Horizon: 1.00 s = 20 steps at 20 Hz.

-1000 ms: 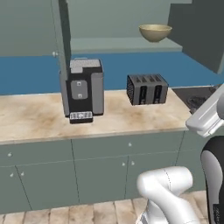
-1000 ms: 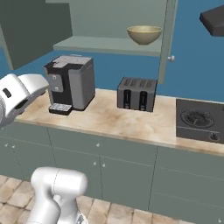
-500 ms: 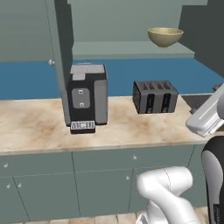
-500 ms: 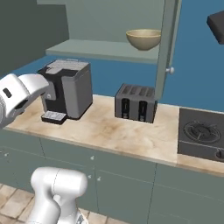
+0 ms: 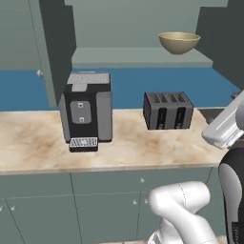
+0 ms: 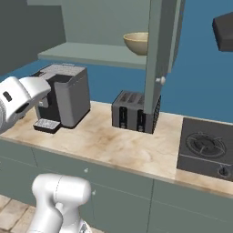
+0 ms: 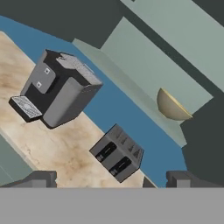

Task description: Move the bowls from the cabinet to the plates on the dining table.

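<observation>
A pale yellowish-olive bowl (image 5: 179, 43) (image 6: 136, 43) (image 7: 173, 107) stands upright on the pale inner shelf of the open grey-green cabinet (image 5: 138, 57) (image 6: 91, 52) (image 7: 144, 70). In the right base view the cabinet's open door (image 6: 159, 59) covers the bowl's right side. My gripper (image 7: 111, 179) is open with nothing between its fingertips (image 7: 39, 178). It is well short of the shelf, and the bowl lies up and to the right in the hand view. The plates and the dining table are out of view.
On the marble worktop (image 5: 28, 143) under the cabinet stand a dark coffee machine (image 5: 88, 109) (image 6: 63, 95) (image 7: 57, 92) and a black toaster (image 5: 167, 110) (image 6: 134, 111) (image 7: 117, 153). A hob (image 6: 207, 143) lies to the right, with a dark hood (image 6: 224, 32) above it. Grey-green drawers run below.
Both base views have shifted and the worktop looks larger: the base has driven closer to the cabinet. The bowl, coffee machine and toaster stay where they were. The gripper stays open.
</observation>
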{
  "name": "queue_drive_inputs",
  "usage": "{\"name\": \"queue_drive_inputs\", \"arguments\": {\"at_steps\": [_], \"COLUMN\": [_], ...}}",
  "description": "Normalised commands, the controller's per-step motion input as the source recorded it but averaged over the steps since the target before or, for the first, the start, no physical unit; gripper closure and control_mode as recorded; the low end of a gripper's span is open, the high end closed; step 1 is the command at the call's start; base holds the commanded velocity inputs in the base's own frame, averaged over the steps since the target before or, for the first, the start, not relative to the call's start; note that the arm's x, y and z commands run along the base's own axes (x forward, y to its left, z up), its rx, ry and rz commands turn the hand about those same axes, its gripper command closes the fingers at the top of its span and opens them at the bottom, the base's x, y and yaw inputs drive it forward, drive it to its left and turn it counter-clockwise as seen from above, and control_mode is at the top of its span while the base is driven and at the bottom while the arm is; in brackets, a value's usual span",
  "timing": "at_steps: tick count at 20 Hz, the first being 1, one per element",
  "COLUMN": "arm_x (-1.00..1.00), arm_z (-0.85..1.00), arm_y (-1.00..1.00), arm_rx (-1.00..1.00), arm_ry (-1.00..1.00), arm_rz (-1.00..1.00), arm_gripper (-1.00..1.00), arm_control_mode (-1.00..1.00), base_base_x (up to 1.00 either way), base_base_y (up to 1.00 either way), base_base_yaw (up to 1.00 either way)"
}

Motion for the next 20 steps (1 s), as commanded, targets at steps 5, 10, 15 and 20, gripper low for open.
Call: {"name": "queue_drive_inputs", "arguments": {"at_steps": [5, 10, 15, 20], "arm_x": [0.00, 0.00, 0.00, 0.00], "arm_z": [0.00, 0.00, 0.00, 0.00], "arm_y": [0.00, 0.00, 0.00, 0.00], "arm_rx": [0.00, 0.00, 0.00, 0.00], "arm_ry": [0.00, 0.00, 0.00, 0.00], "arm_rz": [0.00, 0.00, 0.00, 0.00], "arm_gripper": [-1.00, -1.00, -1.00, -1.00], "arm_control_mode": [1.00, 1.00, 1.00, 1.00], "base_base_x": [0.30, 0.43, 0.49, 0.41], "base_base_y": [-0.42, -0.25, -0.12, -0.14], "base_base_yaw": [0.07, 0.06, 0.05, 0.04]}}
